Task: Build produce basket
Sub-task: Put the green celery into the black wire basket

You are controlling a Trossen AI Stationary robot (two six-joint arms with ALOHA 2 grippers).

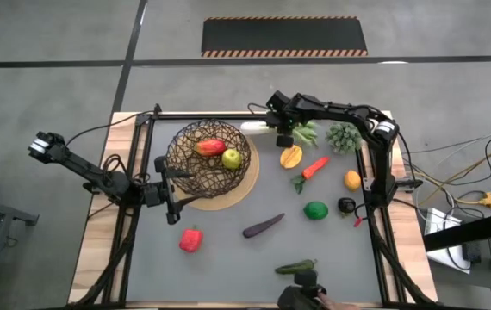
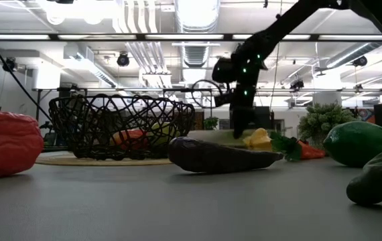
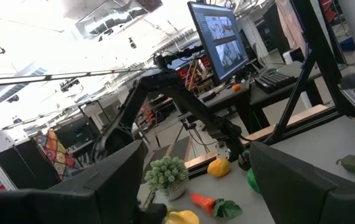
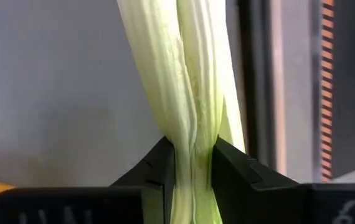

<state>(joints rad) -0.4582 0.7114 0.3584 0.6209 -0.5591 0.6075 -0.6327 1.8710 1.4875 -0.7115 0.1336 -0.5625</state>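
Your basket (image 1: pixel 214 160) sits centre-left in the high view. The leek (image 4: pixel 187 106), upper centre there, looks light, long and likely to swing; your right hand (image 4: pixel 193 163) pinches its stalk. Left hand (image 1: pixel 166 191) waits, spread wide.

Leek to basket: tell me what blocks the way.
Nothing visible does. The right gripper is shut on the leek at the table's far edge, just right of the basket; only bare mat lies between them. The basket already holds a mango and green apple.
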